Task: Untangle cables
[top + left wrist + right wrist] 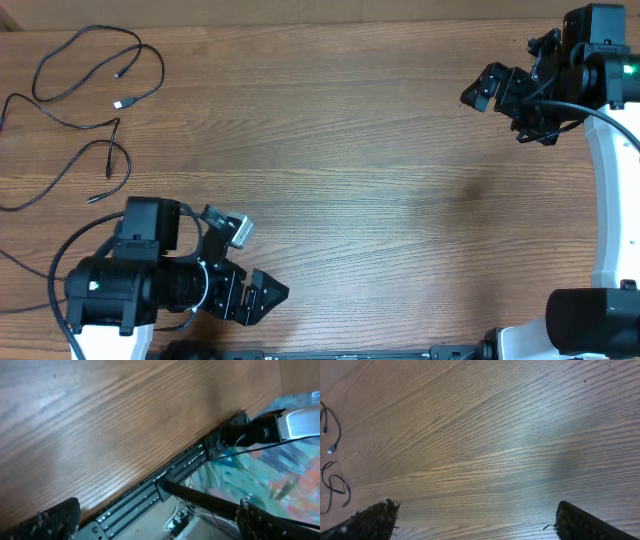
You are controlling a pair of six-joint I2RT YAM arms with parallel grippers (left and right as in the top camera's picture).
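Note:
The cables [119, 103] are thin black cords with small plug ends, lying in loose overlapping loops at the table's far left corner. In the right wrist view the cables [331, 450] show only at the left edge. My left gripper [262, 300] is open and empty at the near left, pointing right, well away from them. In its own view the left gripper [160, 527] hangs over the table's front edge. My right gripper [500, 115] is open and empty at the far right, across the table from the cords. The right gripper [477, 525] has only bare wood between its fingers.
The wooden table [360, 180] fills the overhead view. A black metal rail [150, 495] runs along its front edge, with floor and wiring below. Thicker black cables [30, 270] trail from the left arm's base. The right arm's white base [610, 200] stands along the right edge.

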